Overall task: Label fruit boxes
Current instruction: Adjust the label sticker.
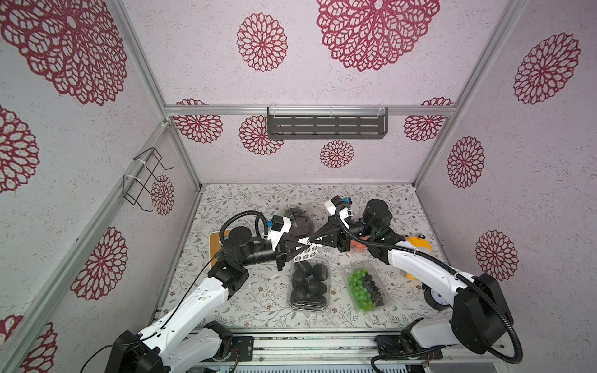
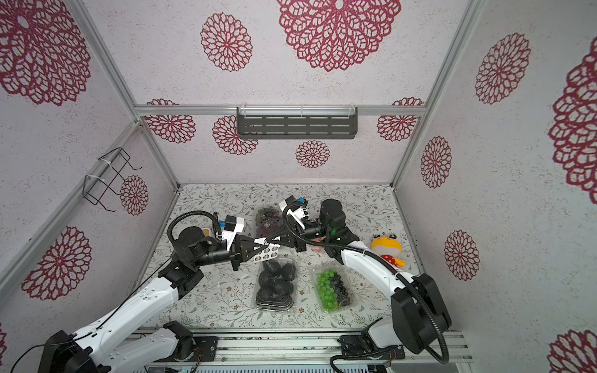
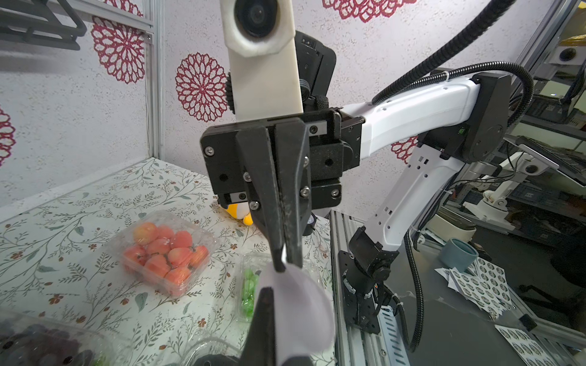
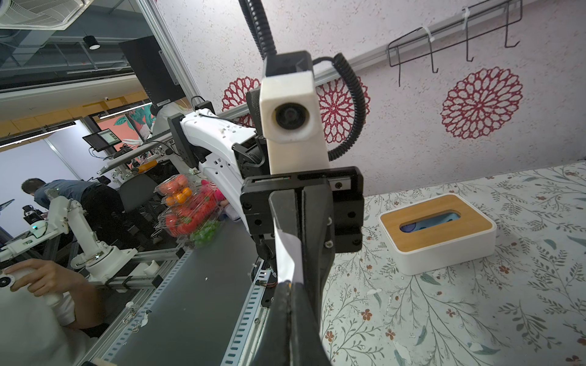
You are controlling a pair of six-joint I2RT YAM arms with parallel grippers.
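In both top views the two grippers meet tip to tip above the table's middle. My left gripper (image 1: 303, 251) is shut on a white sticker sheet (image 1: 308, 254) (image 2: 268, 253). My right gripper (image 1: 311, 241) is shut on that sheet's upper corner. In the left wrist view the sheet (image 3: 301, 310) curls from my finger (image 3: 265, 317) up to the right gripper (image 3: 283, 267). The fruit boxes lie on the table: purple grapes (image 1: 298, 219), black round fruits (image 1: 310, 284), green-and-black grapes (image 1: 366, 287). The peach-like fruits are mostly hidden under the right arm in the top views.
A white box with a wooden lid (image 4: 437, 234) (image 1: 214, 240) stands at the left, behind the left arm. A yellow plush toy (image 2: 387, 248) and a small round clock (image 1: 436, 298) sit at the right. A wire rack (image 1: 145, 177) hangs on the left wall.
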